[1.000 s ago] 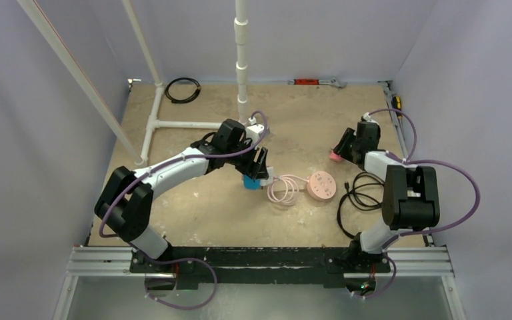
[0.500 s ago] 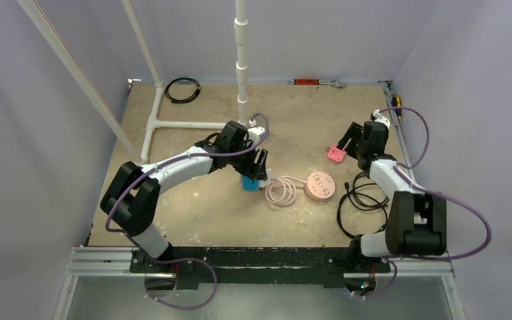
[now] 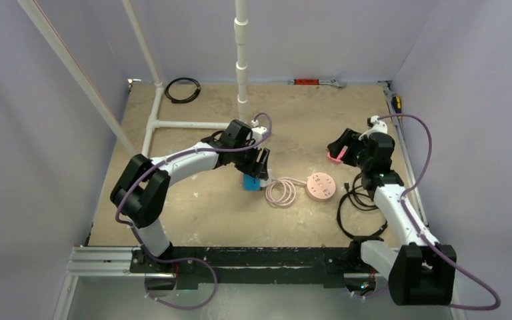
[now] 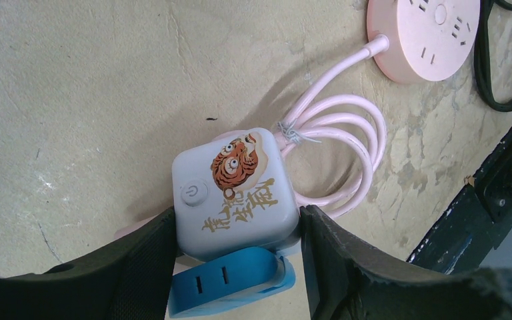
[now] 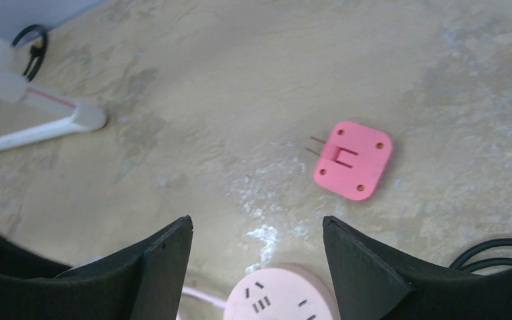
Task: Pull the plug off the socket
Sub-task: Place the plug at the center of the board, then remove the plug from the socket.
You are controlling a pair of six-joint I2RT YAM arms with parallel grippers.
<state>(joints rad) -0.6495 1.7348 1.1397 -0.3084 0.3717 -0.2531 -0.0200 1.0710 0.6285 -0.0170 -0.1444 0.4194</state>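
My left gripper (image 4: 237, 230) is shut on a white cube socket (image 4: 235, 190) with a tiger picture and a power button, gripping its two sides. A blue adapter (image 4: 230, 283) sits plugged in at the cube's near side. In the top view the cube (image 3: 250, 181) rests mid-table under the left gripper (image 3: 256, 172). A pink flat plug (image 5: 353, 160) with two bare prongs lies loose on the table, in nothing. My right gripper (image 5: 257, 230) is open and empty, hovering above and short of it. In the top view the plug (image 3: 336, 158) shows just below the right gripper (image 3: 345, 145).
A round pink socket (image 3: 321, 185) lies right of the cube, joined by a coiled pink cord (image 4: 337, 153); it also shows in the right wrist view (image 5: 287, 297). A black cable (image 3: 357, 200) lies by the right arm. White pipes (image 3: 173, 124) stand at the back left.
My right gripper has let go of the pink plug, opened, and lifted away as the right arm swung out. The plug lies on the table. The left gripper still holds the cube.
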